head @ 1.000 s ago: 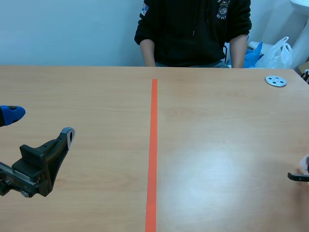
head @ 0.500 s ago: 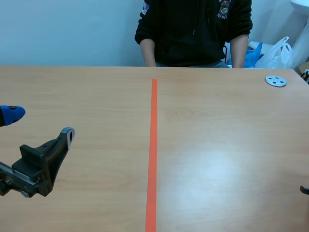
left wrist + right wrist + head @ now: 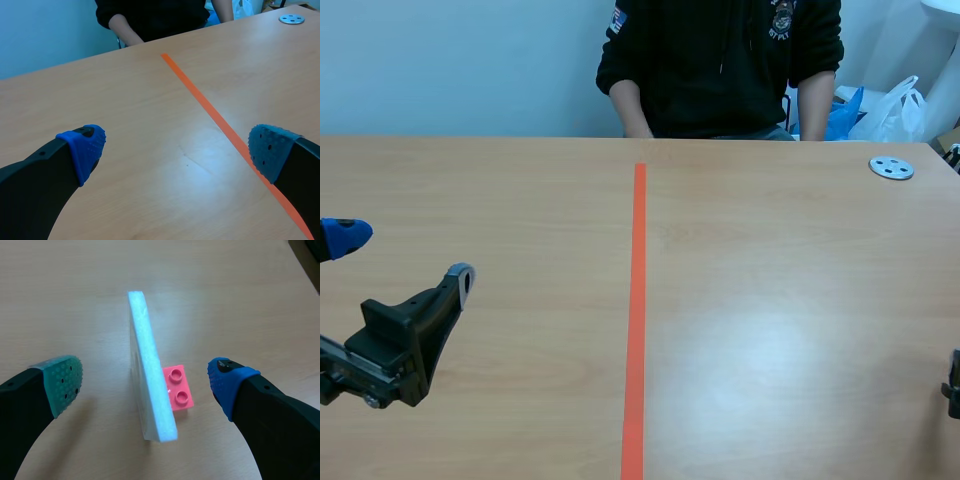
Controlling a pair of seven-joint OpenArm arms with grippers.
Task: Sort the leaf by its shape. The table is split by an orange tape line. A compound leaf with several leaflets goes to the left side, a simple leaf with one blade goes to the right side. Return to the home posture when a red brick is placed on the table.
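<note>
In the scene view, the left gripper (image 3: 405,258) hung at nine o'clock from the orange tape line (image 3: 638,300), spread wide and holding nothing. Only a black sliver of the right arm (image 3: 954,384) showed. A flat metal disc (image 3: 891,168) lay at two o'clock on the wooden table (image 3: 790,300).

In the left wrist view, the left gripper (image 3: 177,150) gaped over bare smooth wood, the tape line running past its dotted blue pad (image 3: 270,149).

In the right wrist view, the right gripper (image 3: 145,382) stood fully open and empty. A thick white foam board (image 3: 150,390) stood on edge between its fingers. A pink brick (image 3: 178,392) with two studs touched the board at three o'clock.
</note>
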